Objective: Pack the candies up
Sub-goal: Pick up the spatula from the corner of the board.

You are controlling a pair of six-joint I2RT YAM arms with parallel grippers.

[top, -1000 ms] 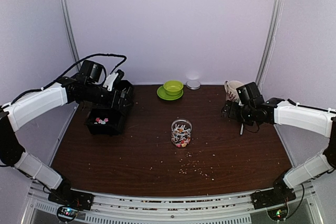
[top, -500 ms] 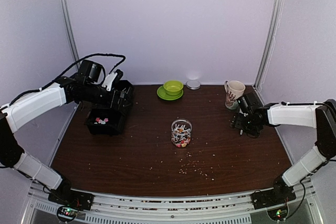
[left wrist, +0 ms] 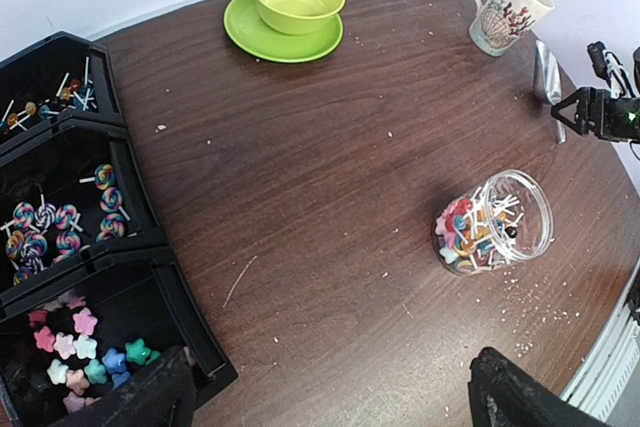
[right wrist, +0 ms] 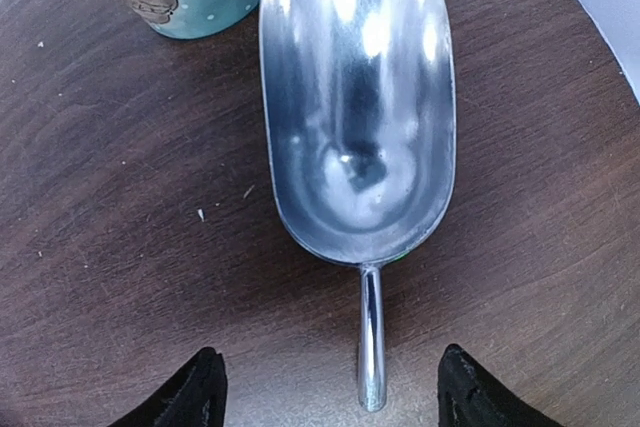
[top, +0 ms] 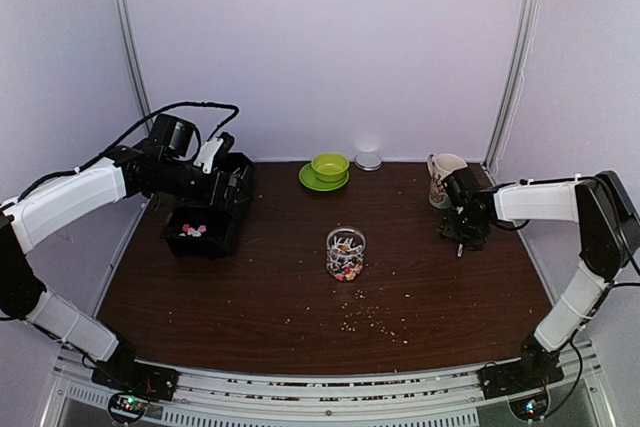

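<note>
Candies fill a black three-part bin (left wrist: pixel 150 247) at the left: pastel star candies (left wrist: pixel 85 347) in the near part and swirl lollipops (left wrist: pixel 60 222) in the middle one. More candies (left wrist: pixel 465 232) sit in a clear jar (top: pixel 345 254) at the table's centre. My left gripper (left wrist: pixel 330 402) hangs open over the bin's edge, holding nothing. A metal scoop (right wrist: pixel 355 107) lies empty on the table beside a mug. My right gripper (right wrist: pixel 335 392) is low over it and open, its fingertips on either side of the scoop's handle (right wrist: pixel 370 347) without touching it.
A shell-patterned mug (top: pixel 443 175) stands just behind the scoop. At the back are a green bowl on a green plate (top: pixel 329 167) and a silver lid (top: pixel 369 160). Pale crumbs (top: pixel 370 317) are scattered in front of the jar.
My right gripper has come down over the scoop, and its jaws have narrowed somewhat. The left arm has stayed where it was.
</note>
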